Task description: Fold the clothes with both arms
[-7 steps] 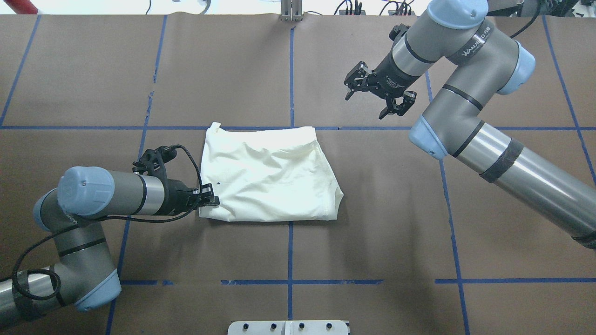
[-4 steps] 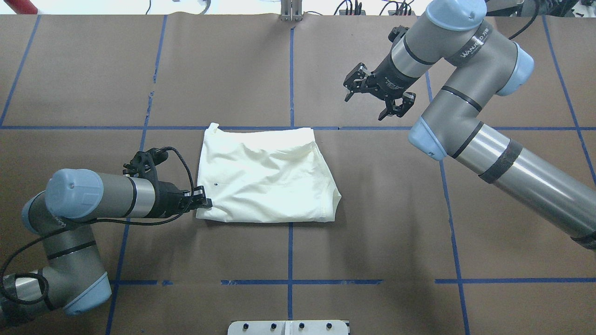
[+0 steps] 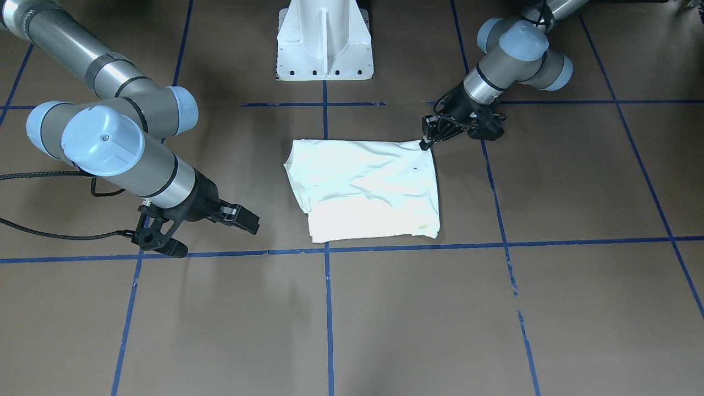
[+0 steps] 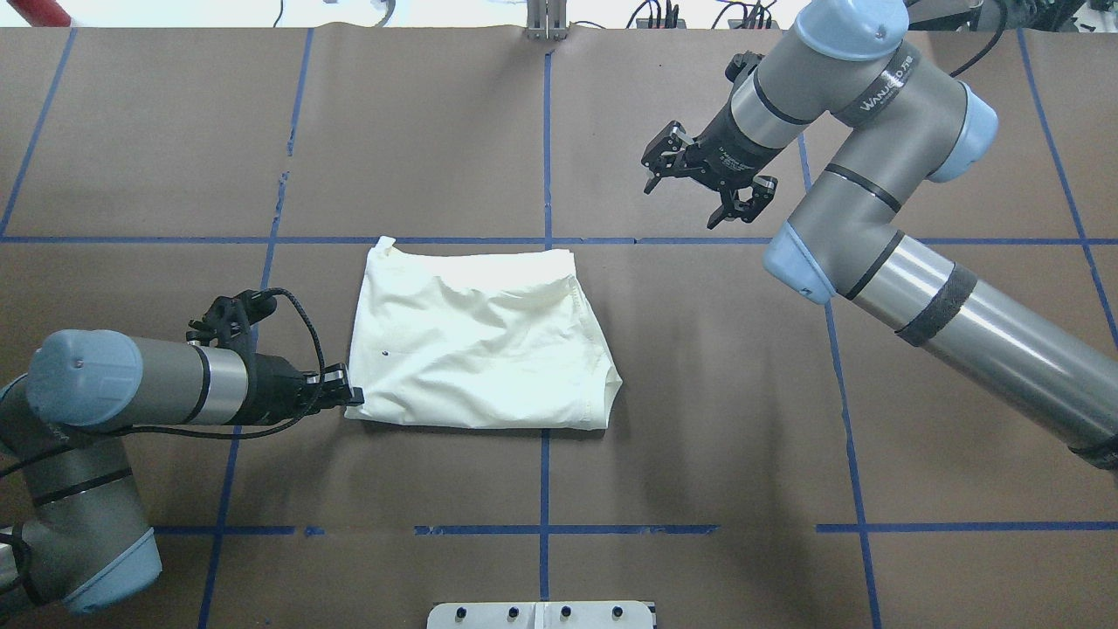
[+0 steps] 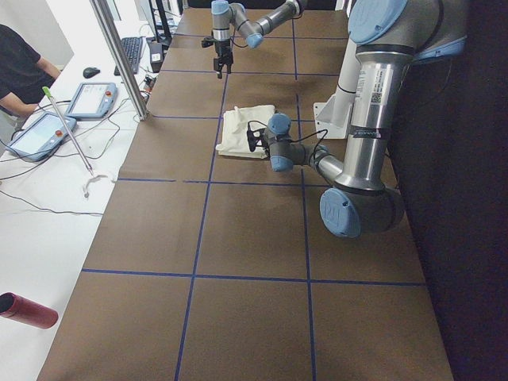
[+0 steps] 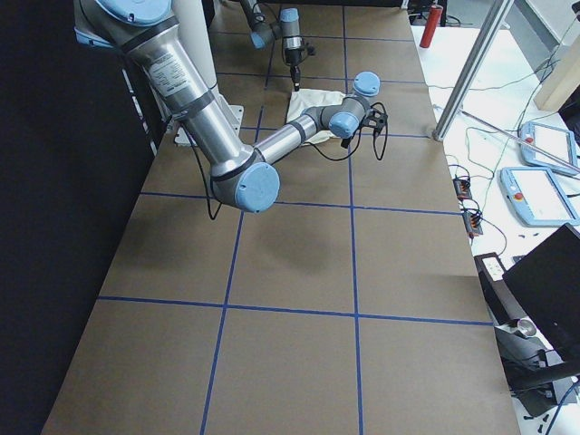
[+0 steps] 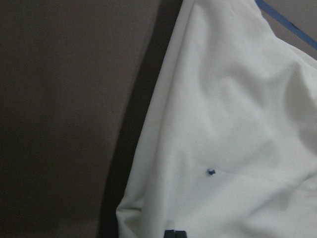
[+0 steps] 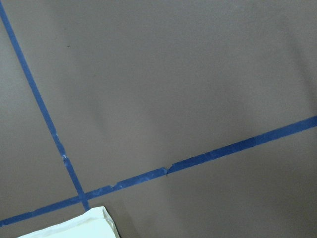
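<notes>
The left tool point(image 4: 352, 398), pinched shut on the 7 o'clock corner of the folded shirt point(image 4: 476, 349), has dragged it toward 9 o'clock across the worktop point(image 4: 699, 419). The right tool point(image 4: 688, 190) hangs spread and empty at 1 o'clock. This looks like repositioning, with the folding nearly done.

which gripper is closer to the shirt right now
Left. The left gripper is shut on the near left corner of the shirt. The right gripper hangs open over the table, well apart from the shirt's far right corner.
</notes>
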{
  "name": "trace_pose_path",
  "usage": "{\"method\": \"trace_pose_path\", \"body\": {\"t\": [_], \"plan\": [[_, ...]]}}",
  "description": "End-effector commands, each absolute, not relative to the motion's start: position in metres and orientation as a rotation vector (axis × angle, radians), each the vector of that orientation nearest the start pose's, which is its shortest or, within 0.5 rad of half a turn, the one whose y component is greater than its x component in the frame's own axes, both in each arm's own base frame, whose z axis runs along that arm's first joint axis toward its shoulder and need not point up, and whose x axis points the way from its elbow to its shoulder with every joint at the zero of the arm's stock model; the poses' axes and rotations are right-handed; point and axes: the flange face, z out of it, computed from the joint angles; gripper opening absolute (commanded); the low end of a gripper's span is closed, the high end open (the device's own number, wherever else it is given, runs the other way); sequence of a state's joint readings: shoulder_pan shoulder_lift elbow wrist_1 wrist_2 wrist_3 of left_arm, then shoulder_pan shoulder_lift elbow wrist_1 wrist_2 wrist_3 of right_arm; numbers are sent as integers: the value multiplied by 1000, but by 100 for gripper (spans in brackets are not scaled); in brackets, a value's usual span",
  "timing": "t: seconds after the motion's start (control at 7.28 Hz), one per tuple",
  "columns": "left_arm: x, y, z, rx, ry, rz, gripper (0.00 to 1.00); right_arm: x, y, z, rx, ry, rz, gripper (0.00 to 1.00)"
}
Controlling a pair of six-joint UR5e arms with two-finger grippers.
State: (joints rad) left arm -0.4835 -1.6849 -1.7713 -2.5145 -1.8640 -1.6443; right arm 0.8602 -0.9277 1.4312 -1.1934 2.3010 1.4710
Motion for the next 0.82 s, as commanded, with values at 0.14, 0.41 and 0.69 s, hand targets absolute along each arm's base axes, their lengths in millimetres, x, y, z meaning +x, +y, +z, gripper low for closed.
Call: {"method": "trace_pose_path", "body": {"t": [0.14,0.41,0.69], "plan": [[431,-342,416,-2,1243,-306,0,-424,-586,285,-224,-1058,362,100],[432,-343,419,-8,1219,-311,0,-424,-586,284,-224,-1059,363,100],[413,-337,431,-12,1190,-316,0,-421,-584,286,-222,-1061,363,100]]}}
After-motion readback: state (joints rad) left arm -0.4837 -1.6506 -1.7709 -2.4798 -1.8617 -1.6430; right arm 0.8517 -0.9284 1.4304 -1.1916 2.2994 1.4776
